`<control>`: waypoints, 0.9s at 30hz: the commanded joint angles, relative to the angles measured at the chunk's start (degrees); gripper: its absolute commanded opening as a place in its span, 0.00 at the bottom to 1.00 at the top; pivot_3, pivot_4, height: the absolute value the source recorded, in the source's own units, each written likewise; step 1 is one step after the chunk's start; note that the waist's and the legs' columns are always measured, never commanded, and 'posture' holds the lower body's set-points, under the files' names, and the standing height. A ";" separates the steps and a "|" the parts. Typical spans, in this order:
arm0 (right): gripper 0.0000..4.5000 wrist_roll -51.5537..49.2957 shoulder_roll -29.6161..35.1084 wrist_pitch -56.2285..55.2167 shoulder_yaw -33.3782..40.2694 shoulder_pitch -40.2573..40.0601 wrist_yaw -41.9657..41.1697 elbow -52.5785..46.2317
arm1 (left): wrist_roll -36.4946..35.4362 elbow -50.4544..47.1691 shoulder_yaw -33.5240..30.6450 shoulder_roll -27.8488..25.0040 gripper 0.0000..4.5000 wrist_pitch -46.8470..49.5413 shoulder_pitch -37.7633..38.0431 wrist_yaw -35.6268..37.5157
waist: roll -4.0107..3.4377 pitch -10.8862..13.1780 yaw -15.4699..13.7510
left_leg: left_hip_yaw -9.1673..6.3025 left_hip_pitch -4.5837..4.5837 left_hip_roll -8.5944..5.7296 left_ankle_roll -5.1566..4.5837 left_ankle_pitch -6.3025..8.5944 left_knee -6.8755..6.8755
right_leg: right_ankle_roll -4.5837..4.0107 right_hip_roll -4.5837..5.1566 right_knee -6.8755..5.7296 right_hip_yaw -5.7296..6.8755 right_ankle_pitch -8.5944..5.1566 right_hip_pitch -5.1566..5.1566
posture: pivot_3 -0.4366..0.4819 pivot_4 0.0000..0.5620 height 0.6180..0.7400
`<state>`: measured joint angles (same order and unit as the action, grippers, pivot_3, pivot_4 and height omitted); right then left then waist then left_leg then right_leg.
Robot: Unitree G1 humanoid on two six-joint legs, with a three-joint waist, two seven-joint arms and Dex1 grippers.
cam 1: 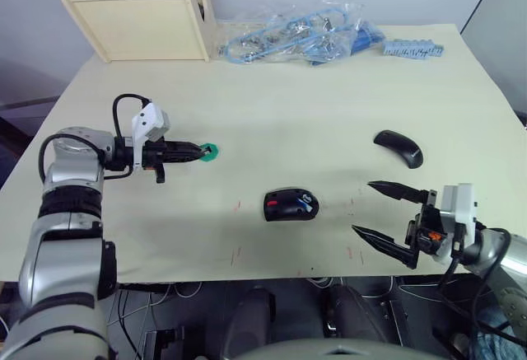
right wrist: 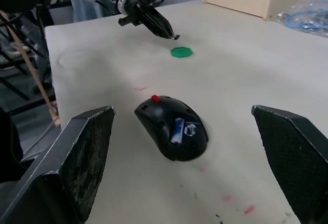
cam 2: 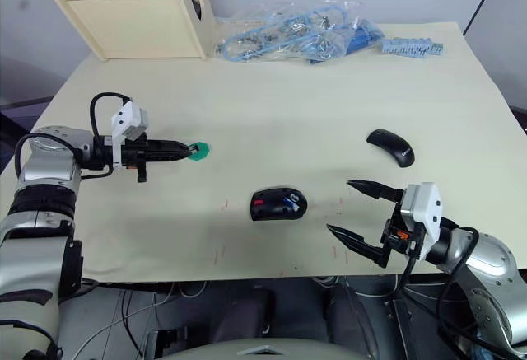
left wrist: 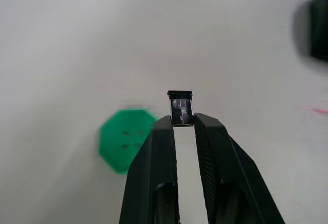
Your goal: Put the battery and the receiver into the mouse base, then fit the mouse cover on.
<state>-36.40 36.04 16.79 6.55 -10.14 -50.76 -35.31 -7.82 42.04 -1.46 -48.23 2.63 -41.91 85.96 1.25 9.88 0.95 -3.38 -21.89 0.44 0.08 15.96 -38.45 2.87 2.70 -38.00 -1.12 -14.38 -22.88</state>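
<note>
The black mouse base [cam 1: 290,205] with its red scroll wheel lies near the table's front middle. The blue battery [right wrist: 178,130] sits in its open compartment. At the left, my left gripper [cam 1: 196,153] is shut on the receiver [left wrist: 180,106], a tiny black and silver plug pinched at the fingertips, just above the table beside a flat green disc [cam 1: 209,152]. The mouse cover [cam 1: 398,147], a plain glossy black shell, rests on the table to the right. My right gripper [cam 1: 362,207] stands wide open with nothing in it, low over the table right of the mouse base.
A clear bag of blue parts [cam 1: 296,32] and a blue strip [cam 1: 412,48] lie at the back edge. A pale wooden box stands at the back left. Red marks dot the tabletop [cam 1: 272,105] around the mouse base.
</note>
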 commanded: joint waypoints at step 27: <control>1.00 -33.73 -11.97 61.54 0.10 44.55 34.37 19.55 | -9.67 -48.81 9.67 2.57 0.01 17.02 -0.05 -4.50 | -0.04 0.04 0.11 | 0.00 -0.33 0.00 0.00 0.00 -0.01 | -0.02 -0.02 0.02 0.00 0.01 -0.32 | 0.48 0.27 1.00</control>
<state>-67.48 24.07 77.40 4.81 33.54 -17.09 -15.58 -17.56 -5.11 8.31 -45.52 20.54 -40.87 81.85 1.21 9.92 1.06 -3.32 -22.58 0.41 0.08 15.95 -38.58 2.87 2.70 -38.10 -1.22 -14.35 -23.56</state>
